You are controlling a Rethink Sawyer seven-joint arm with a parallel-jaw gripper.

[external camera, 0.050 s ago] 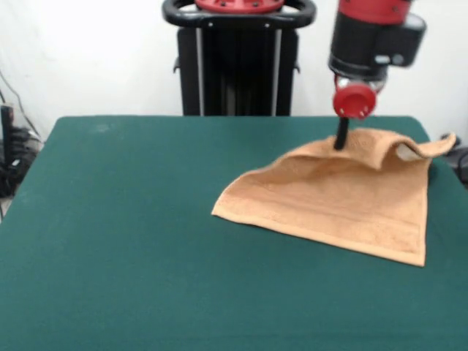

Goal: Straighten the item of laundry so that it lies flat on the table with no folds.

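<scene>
While nearly everything in shot is being taken up by the big rectangular table with its dark green felt-like top (131, 241), the rest is sitting along the top of the front view. That table surface is running almost edge to edge and is looking smooth all over.

Next down in size, the small square tan-orange terry-cloth towel (344, 201) is lying on the right part of the table, toward the far right corner. It's sitting rotated, so one corner is pointing left toward the middle of the table and another is pointing at the near right. The near half is lying flat with a woven border band showing along the near and right edges. The far edge is being held up off the cloth in a ridge, and the far right corner is curling over, showing a small white label there.

The red and black arm is coming down over that raised edge, with the black gripper (341, 141) meeting the top of the ridge. Its fingers are pinching the fabric.
</scene>
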